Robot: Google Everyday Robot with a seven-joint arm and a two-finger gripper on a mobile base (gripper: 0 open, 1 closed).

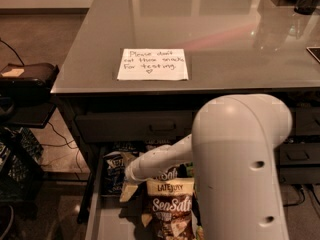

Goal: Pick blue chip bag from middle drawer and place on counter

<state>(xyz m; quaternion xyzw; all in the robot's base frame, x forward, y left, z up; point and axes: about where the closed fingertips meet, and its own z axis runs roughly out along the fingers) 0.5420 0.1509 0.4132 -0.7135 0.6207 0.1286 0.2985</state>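
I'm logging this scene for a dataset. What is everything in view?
counter: one, glossy grey, top of view
note: one, white, handwritten, on the counter
drawer fronts: several, dark, under the counter edge
middle drawer: one, dark grey, open below
blue chip bag: one, dark blue, drawer's back left
Sea Salt bag: at least one, brown and cream, mid-drawer
crate: one, black, floor at left
arm: one, white, over the drawer
gripper: one, pale, in the drawer by the blue chip bag
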